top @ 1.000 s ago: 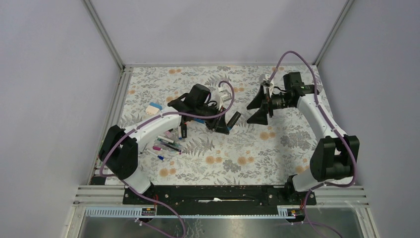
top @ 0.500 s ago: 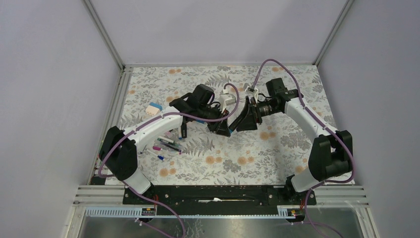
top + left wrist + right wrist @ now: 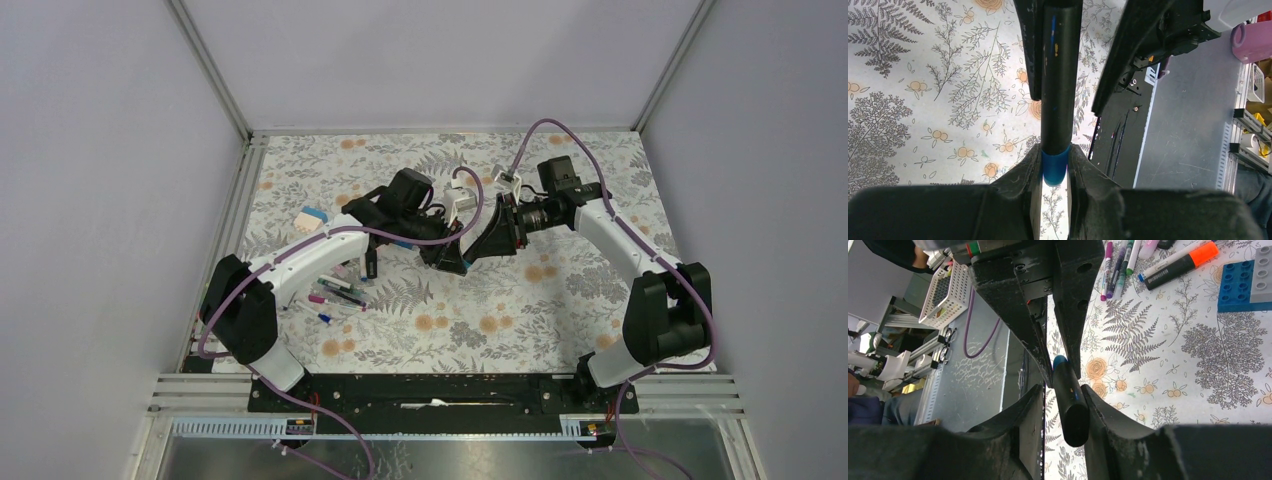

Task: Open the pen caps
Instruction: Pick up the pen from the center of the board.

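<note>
My left gripper (image 3: 1054, 155) is shut on the blue pen cap (image 3: 1054, 169) of a chunky pen held above the table. The pen's black barrel (image 3: 1060, 75) points toward the right arm. In the right wrist view my right gripper (image 3: 1062, 390) stands around the barrel's blunt end (image 3: 1074, 415). One finger (image 3: 1098, 405) touches the barrel and a narrow gap shows at the other. In the top view both grippers meet mid-table, left (image 3: 450, 257) and right (image 3: 482, 246), and they hide the pen there.
Several loose pens (image 3: 335, 290) lie on the flowered cloth by the left arm. Among them are an orange-capped highlighter (image 3: 1178, 265) and thin pens (image 3: 1118, 262). A blue-and-grey block (image 3: 1245, 280) sits behind them (image 3: 312, 217). Grey walls enclose the table.
The right arm swung left to the pen in the left gripper. Its wide jaws narrowed around the black barrel. The left arm hardly moved.
</note>
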Robot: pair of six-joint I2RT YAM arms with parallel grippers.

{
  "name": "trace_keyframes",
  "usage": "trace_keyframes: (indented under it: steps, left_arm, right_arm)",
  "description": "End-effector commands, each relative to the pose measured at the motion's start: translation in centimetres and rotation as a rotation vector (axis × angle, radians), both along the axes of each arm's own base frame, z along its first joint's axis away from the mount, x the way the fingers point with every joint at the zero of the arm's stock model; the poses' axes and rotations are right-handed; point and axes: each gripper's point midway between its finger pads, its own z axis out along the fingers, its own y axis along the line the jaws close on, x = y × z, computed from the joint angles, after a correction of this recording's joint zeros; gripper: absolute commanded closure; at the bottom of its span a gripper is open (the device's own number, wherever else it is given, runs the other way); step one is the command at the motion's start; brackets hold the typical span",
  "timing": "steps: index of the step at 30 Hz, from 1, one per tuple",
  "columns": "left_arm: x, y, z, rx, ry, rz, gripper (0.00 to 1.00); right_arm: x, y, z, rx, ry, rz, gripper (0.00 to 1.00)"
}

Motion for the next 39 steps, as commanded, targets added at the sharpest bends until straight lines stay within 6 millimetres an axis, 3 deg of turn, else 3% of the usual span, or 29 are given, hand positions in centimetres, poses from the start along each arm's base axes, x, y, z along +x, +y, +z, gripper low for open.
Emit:
trace_keyframes:
  steps: [1,6,10,17,19,21,27,29,32,36,39]
  left_arm:
    - [0.3,-0.7,1.7,-0.065,-0.041,-0.023,1.00]
    - [0.0,-0.7,1.9,-0.073,-0.039,-0.030,1.00]
    - [0.1,-0.6,1.9,-0.072,-0.042,-0.026,1.00]
    - [0.2,-0.5,2.1,-0.070,-0.053,-0.010,0.99]
    - [0.2,-0.4,2.2,-0.073,-0.043,0.008,0.96]
    - [0.3,-0.1,2.8,-0.105,-0.022,0.053,0.81]
    - [1.1,2.5,6.3,-0.433,0.019,0.323,0.06]
    - [2.3,3.8,8.7,-0.606,-0.026,0.451,0.01]
    - [2.8,5.1,9.7,-0.774,0.050,0.577,0.01]
    - [4.2,3.4,9.6,-0.819,0.223,0.579,0.01]
    - [4.5,2.4,10.7,-0.919,0.317,0.548,0.01]
  right_arm:
    - [-0.6,0.6,1.8,0.061,-0.011,0.030,0.60]
    - [-0.1,0.8,2.0,0.071,0.019,0.018,0.54]
    - [-0.2,0.9,2.2,0.085,0.028,0.028,0.57]
    - [-0.4,0.8,2.3,0.087,0.024,0.030,0.96]
    - [-0.2,0.8,2.4,0.076,0.025,0.020,1.00]
    - [0.2,0.8,2.5,0.048,0.015,-0.010,1.00]
    - [2.5,-0.6,4.8,0.126,0.134,-0.181,1.00]
    - [3.6,-1.8,6.0,0.191,0.185,-0.259,1.00]
    - [5.0,-3.0,6.8,0.223,0.240,-0.351,1.00]
    - [6.6,-3.5,7.0,0.240,0.324,-0.462,1.00]
    - [7.0,-3.4,6.7,0.263,0.395,-0.505,1.00]
